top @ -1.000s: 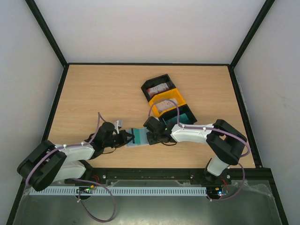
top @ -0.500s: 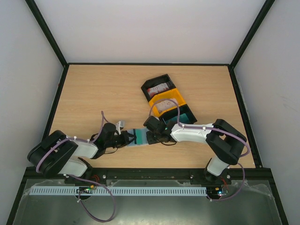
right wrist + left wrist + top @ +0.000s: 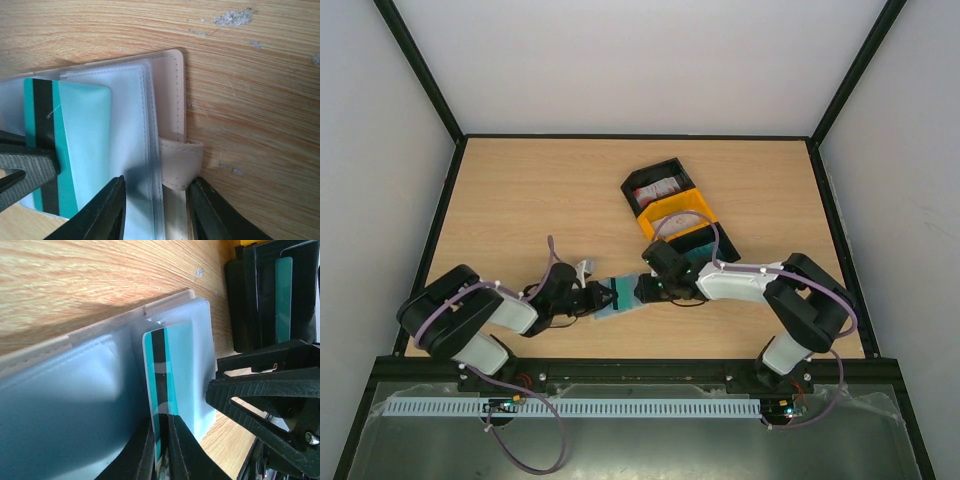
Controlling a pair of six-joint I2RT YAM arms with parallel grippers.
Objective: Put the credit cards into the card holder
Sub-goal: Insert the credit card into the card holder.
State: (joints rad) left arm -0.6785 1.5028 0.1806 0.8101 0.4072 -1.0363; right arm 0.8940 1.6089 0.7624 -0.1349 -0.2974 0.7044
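**Three Views, One Shared Patch**

The top external camera sat high behind the arm bases. It faced down and forward over the whole worktop (image 3: 540, 200), far enough back to take in both arms. The left wrist camera looked from very close past the left tool (image 3: 160, 429), which entered at 6 o'clock. The right wrist camera sat equally close, with the right tool (image 3: 158, 182) also at 6 o'clock. All three views shared the teal card (image 3: 75, 150) and the card holder (image 3: 170, 90). Each wrist view also caught the other tool.
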